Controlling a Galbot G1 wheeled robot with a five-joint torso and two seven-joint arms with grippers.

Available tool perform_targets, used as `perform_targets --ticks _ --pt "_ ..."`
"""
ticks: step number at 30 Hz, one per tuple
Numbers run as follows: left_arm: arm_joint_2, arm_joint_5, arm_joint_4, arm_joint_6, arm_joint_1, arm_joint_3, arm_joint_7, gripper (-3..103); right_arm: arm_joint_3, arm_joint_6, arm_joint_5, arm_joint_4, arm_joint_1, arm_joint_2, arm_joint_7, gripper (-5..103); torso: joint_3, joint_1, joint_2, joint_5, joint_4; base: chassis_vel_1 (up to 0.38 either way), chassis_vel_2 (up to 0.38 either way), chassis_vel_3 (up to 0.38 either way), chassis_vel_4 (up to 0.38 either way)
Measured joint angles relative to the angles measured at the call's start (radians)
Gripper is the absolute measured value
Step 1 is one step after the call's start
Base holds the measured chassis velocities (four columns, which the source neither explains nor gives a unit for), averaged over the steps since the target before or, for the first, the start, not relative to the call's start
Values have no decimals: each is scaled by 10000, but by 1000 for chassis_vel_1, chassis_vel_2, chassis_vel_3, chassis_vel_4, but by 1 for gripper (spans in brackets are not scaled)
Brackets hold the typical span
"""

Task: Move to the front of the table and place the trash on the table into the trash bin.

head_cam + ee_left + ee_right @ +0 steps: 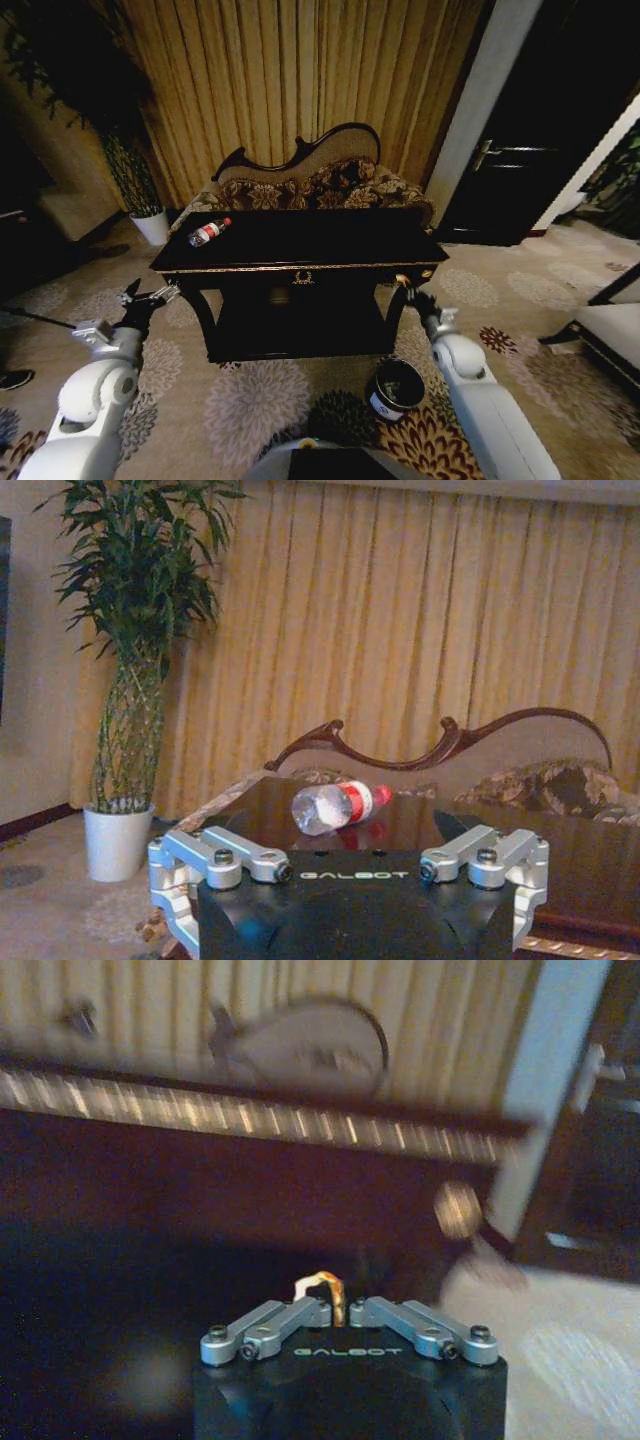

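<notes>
The robot stands at the front of the worktop (pixel 300 262), a glossy black low table with gold trim. The clear bottle (pixel 209 232) with the red label lies on its side near the worktop's far left corner, untouched; the left wrist view shows it resting there (pixel 338 806) with the sofa (pixel 520 770) behind. The trash bin (pixel 396 388) stands on the carpet just off the front right leg, below worktop height.

The left claw (pixel 160 296) hangs off the front left corner, a little above edge height, fingers spread wide and empty. The right claw (pixel 408 291) sits at the front right corner, beside the edge and above the bin's side of the floor. In the right wrist view its fingers (pixel 300 1312) are drawn together on a small orange-yellow scrap (pixel 325 1285), pinched at the tips.

By my reading, the drive to the worktop is done and one scrap is in hand but not yet dropped. The bottle is left to collect. A white scrap I cannot make out anywhere on the dark top.
</notes>
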Motion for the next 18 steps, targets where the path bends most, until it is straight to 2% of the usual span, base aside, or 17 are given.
perform_targets --ticks 4,10,14,16,18 --pt "-105 47 -24 -129 86 43 12 100 57 -1 -581 -977 -115 69 0 4 -3 -8 4 0 6 0 0 0 0" --pt "-189 80 -45 -244 152 11 63 100 -124 -280 -977 -1542 -235 -97 0 4 -3 -7 5 -2 7 0 0 0 0" --pt "-382 129 12 -354 213 -2 135 100 -538 -604 -1948 -2497 -221 -90 1 4 -2 -6 4 -1 6 0 0 0 0" --pt "-400 137 30 -371 230 2 140 100 -599 -623 -2093 -2654 -211 -66 1 4 -3 -6 4 -1 7 0 0 0 0" --pt "-531 339 222 -542 280 84 175 100 -846 -667 -2683 -3341 -59 137 2 4 -3 -7 4 -3 5 0 0 0 0"
